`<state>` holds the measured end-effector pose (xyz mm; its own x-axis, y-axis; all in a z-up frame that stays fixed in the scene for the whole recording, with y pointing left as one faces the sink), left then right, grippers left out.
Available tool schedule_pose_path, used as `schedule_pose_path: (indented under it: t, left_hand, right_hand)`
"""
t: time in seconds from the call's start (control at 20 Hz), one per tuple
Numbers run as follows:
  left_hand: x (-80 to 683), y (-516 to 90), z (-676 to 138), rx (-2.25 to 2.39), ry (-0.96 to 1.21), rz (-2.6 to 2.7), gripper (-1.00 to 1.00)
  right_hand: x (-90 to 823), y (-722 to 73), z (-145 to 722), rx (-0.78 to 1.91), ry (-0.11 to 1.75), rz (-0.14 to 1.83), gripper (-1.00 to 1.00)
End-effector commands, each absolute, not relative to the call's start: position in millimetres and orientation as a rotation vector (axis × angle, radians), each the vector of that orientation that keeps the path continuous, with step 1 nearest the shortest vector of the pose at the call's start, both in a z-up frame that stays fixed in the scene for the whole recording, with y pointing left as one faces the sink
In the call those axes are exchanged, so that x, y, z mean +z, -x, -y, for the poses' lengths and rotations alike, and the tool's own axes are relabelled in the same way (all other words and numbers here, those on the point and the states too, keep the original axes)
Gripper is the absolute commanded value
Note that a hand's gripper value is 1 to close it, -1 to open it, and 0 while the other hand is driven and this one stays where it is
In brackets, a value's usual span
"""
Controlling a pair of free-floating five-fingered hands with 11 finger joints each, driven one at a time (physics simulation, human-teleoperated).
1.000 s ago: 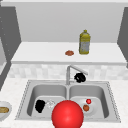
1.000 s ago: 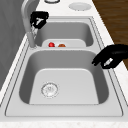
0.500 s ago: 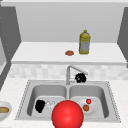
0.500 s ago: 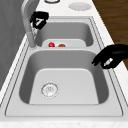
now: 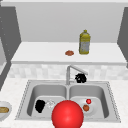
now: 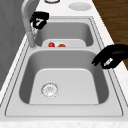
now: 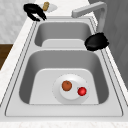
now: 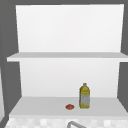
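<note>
The right robot hand point(image 5: 80, 78) sits just right of centre in the front view, at the tip of the faucet point(image 5: 72, 71); in the left side view its fingers point(image 6: 39, 21) are curled close against the spout near the upper left, though whether they truly clasp it cannot be told. In the right side view it shows as a dark lump point(image 7: 96, 41) right of centre, below the faucet's bend.

The left robot hand point(image 5: 40, 105) hangs low in the lower left of the front view, over the left basin point(image 5: 42, 93) beside the drain point(image 5: 51, 103). In the left side view it sits at the right edge, fingers point(image 6: 100, 59) drooping and loosely curled, pinching nothing.

Lower right in the front view, the right basin holds a plate point(image 7: 58, 93) carrying a red fruit point(image 7: 82, 91) and an orange fruit point(image 7: 66, 85). A large red ball point(image 5: 67, 114) fills the bottom centre. On the shelf point(image 5: 37, 52) stand a yellow bottle point(image 5: 84, 42) and a small brown item point(image 5: 69, 52). At the far lower left, a bowl point(image 5: 8, 106) rests on the counter point(image 5: 12, 87).
</note>
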<state>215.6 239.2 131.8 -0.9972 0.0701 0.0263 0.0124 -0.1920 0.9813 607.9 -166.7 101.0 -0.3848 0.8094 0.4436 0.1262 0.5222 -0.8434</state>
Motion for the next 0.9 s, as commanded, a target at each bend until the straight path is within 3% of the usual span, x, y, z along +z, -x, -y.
schedule_pose_path:
  t: [0.0, 0.85]
  left_hand:
    - [131.8, -215.6, -239.2, 2.395, -0.101, -1.973, 0.0]
    - [131.8, -215.6, -239.2, 2.395, -0.101, -1.973, 0.0]
  right_hand:
    - [91.3, -595.5, 172.2, 0.854, 0.783, 1.842, 1.0]
    - [85.0, -592.2, 173.1, 0.795, 0.785, 1.858, 1.0]
